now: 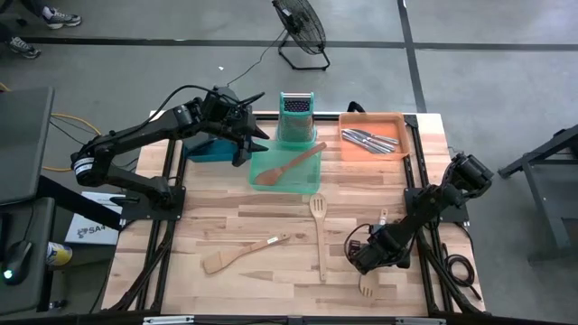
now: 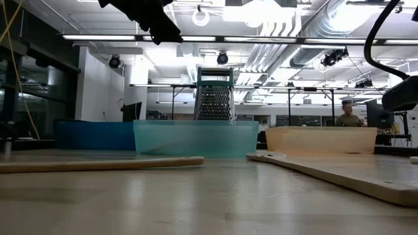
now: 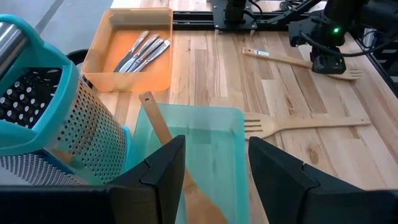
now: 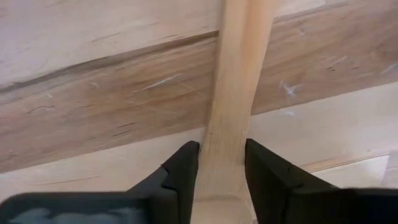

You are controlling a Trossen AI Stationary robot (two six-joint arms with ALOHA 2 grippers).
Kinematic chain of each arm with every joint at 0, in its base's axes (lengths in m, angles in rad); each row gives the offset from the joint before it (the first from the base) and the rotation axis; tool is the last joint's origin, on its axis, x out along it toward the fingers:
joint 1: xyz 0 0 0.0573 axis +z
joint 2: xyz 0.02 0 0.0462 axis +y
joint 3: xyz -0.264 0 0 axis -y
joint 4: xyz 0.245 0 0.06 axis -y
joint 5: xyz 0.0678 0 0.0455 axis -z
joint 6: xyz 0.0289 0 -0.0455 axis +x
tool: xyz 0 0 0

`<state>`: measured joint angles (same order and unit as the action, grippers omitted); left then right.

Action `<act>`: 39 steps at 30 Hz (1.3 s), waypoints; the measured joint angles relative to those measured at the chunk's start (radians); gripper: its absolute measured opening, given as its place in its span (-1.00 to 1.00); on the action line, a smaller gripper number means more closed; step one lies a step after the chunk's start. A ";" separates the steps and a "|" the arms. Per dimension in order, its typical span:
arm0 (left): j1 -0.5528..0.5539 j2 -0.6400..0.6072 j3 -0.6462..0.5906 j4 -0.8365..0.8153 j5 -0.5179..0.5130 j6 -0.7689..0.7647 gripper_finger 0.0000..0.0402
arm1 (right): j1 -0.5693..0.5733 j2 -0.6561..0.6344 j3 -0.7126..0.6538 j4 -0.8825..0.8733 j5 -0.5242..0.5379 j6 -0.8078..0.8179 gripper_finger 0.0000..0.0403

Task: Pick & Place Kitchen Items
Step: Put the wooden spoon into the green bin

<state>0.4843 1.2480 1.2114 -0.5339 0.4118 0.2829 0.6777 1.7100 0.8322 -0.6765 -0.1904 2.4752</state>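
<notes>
Here the right gripper [image 4: 222,171] is low over the table [image 1: 226,226], its narrowed fingers [image 4: 183,171] pressed against both sides of a wooden spatula's [image 1: 372,262] handle, arm folded down. The left gripper [image 3: 214,171] hangs half open above the green tray [image 3: 233,134], a wooden spoon [image 3: 158,127] lying just below it.

Right arm [image 1: 379,248] seemingly over spatula [image 1: 370,271]

Wooden utensils [image 1: 318,236] lie flat on table; knives [image 1: 369,139] in orange tray.
</notes>
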 joint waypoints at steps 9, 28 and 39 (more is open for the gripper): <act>0.000 0.000 0.000 0.000 0.000 -0.001 -0.14 | -0.002 0.000 0.000 0.012 0.001 -0.042 -0.52; 0.000 0.000 0.001 -0.015 -0.001 -0.007 -0.14 | -0.018 -0.146 -0.012 -0.005 0.298 -0.172 -0.99; 0.000 0.000 0.001 -0.015 -0.001 -0.032 -0.14 | -0.019 -0.191 -0.010 -0.058 0.296 -0.143 -1.00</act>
<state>0.4842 1.2480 1.2121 -0.5488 0.4107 0.2507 0.6590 1.5192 0.8219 -0.7341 0.1057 2.3325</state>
